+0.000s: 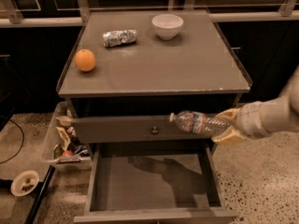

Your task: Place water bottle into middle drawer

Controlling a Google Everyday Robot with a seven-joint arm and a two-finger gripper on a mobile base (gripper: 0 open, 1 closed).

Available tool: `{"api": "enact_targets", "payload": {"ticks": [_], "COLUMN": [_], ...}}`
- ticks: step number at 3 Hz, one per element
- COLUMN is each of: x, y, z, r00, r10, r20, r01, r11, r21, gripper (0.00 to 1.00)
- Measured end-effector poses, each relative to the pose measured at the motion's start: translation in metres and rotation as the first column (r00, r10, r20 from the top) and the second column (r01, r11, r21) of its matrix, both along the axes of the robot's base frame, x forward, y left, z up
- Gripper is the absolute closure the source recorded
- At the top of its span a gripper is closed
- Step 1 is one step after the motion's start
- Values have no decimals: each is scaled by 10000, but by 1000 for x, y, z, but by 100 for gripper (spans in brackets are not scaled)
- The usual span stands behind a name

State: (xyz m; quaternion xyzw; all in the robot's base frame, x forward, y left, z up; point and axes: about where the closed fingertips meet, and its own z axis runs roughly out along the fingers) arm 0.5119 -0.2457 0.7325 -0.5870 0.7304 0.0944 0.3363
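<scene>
The water bottle is lying level in mid-air. Its base end is being pinched between the two tan fingers of the pincer, and its capped neck is pointing straight out beyond the fingertips. The pincer is reaching in from the frame's right edge on a pale, padded arm, and it is hanging at the height of the closed drawer front. The bottle is crossing in front of that drawer front, and its cap is stopping just short of the small round knob.

Below the pincer and out past its fingertips, the middle drawer is standing pulled open. Its bare grey floor is catching the dark shadow of arm and bottle. The bottle is hovering over the drawer's back right part, well clear of the floor.

Above the pincer, the grey tabletop is carrying three things, all well apart from the bottle. A white bowl is sitting toward the back, and a crumpled silver packet is lying beside it, farther from the pincer. An orange is resting near the edge farthest from the pincer.

Farther out beyond the knob, a clear bin is leaning against the cabinet, holding what appear to be mixed wrappers. Below the bin, a small round dish is sitting on the speckled floor.
</scene>
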Motion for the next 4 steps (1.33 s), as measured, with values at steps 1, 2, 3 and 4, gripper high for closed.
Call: {"api": "enact_targets", "payload": {"ticks": [1,2,3,4], "x": [4,9,15,15], "y": [6,9,18,18], "z": [-78,-137,-197,-197], "r00": [9977,9978,9970,9970], "r10": [-314,-265,253,254], "r20": [-599,-608,-736,-737], "r01": [324,291,-180,-181], "r11": [9994,9987,9950,9950], "r21": [155,420,982,982], "gripper": [100,100,100,100]}}
